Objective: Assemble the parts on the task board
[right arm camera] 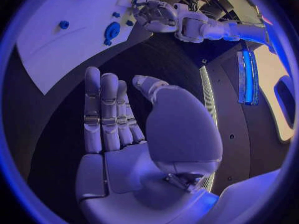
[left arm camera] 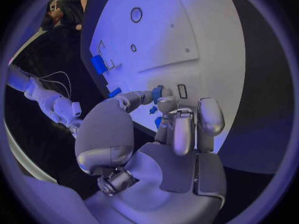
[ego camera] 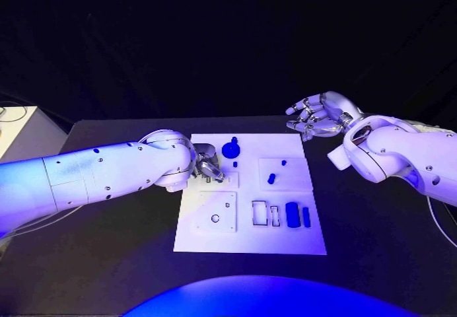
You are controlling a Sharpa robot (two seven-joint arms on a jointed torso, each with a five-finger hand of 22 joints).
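Observation:
The white task board lies mid-table. My left hand reaches down onto its far left part. Its thumb and fingers close around a small blue part, which they mostly hide. Just beyond that hand, a round blue part stands on the board. A small blue part sits on the square plate to the right. Two upright blue parts stand near the board's right edge. My right hand hovers above the table past the board's far right corner, its fingers straight and nothing in it.
A square plate with two holes and rectangular slots occupy the board's near half. A pale box stands off the table's left edge. Black tabletop surrounds the board.

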